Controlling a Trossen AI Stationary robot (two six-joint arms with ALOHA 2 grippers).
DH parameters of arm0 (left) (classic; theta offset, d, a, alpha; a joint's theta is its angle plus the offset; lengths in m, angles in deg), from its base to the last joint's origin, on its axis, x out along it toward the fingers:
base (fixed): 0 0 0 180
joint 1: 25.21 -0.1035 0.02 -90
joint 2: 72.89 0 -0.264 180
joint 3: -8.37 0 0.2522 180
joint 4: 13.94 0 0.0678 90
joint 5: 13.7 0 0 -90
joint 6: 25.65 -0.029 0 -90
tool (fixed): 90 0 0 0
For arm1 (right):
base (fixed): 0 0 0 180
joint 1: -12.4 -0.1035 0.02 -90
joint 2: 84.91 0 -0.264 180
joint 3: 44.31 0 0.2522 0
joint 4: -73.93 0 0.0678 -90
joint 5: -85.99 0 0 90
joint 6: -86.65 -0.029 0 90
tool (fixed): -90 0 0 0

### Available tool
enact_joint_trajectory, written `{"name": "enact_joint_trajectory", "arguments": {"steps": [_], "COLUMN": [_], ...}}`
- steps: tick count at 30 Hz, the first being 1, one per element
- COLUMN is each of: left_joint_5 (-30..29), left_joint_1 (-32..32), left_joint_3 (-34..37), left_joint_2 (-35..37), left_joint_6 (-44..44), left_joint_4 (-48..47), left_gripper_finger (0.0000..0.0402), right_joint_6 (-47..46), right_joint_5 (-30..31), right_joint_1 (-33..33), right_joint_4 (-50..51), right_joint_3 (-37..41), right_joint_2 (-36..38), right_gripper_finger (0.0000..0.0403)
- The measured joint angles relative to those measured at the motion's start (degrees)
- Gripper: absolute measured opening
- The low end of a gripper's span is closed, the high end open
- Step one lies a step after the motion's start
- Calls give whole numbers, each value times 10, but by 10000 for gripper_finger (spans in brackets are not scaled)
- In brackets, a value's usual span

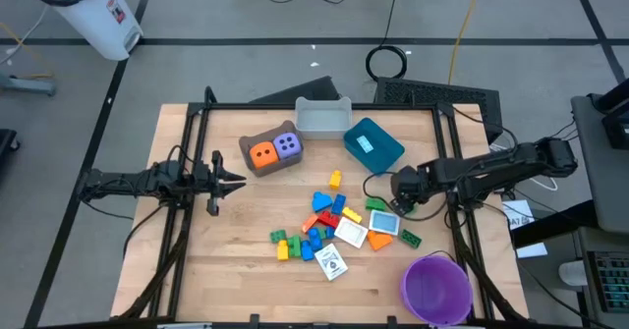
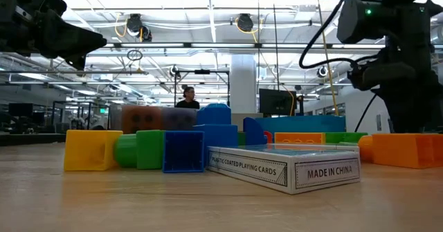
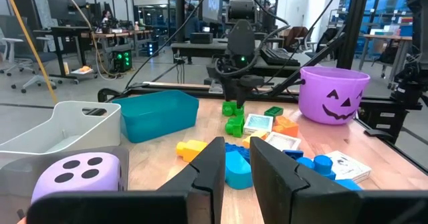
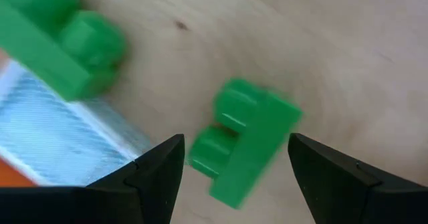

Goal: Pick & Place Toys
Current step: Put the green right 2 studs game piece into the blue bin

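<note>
The small green brick (image 4: 244, 147), lying on the bare wood toward the table's right edge beside a white card (image 1: 383, 222), is judged light, rigid and somewhat slick; its flat side walls would be best taken. The right gripper (image 4: 234, 177) is held spread wide around it, nothing clasped yet. The left gripper (image 1: 239, 181), nearly closed and empty, is parked near the left edge.

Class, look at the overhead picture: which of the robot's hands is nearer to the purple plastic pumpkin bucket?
Right. The right hand, open, is lowered over green bricks up-table from the purple plastic pumpkin bucket at the table's near right corner. The left hand sits far across the table, near its left side.
</note>
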Motion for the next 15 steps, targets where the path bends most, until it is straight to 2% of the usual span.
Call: {"name": "enact_joint_trajectory", "arguments": {"steps": [8,15], "left_joint_5": [0,0], "left_joint_1": [0,0], "left_joint_3": [0,0], "left_joint_2": [0,0], "left_joint_6": [0,0], "left_joint_4": [0,0], "left_gripper_finger": [76,76], "right_joint_6": [-4,-4], "right_joint_5": [1,1], "right_joint_1": [-2,-2], "right_joint_4": [-23,-54], "right_joint_3": [18,40], "right_joint_2": [0,0], "right_gripper_finger": [255,232]}}
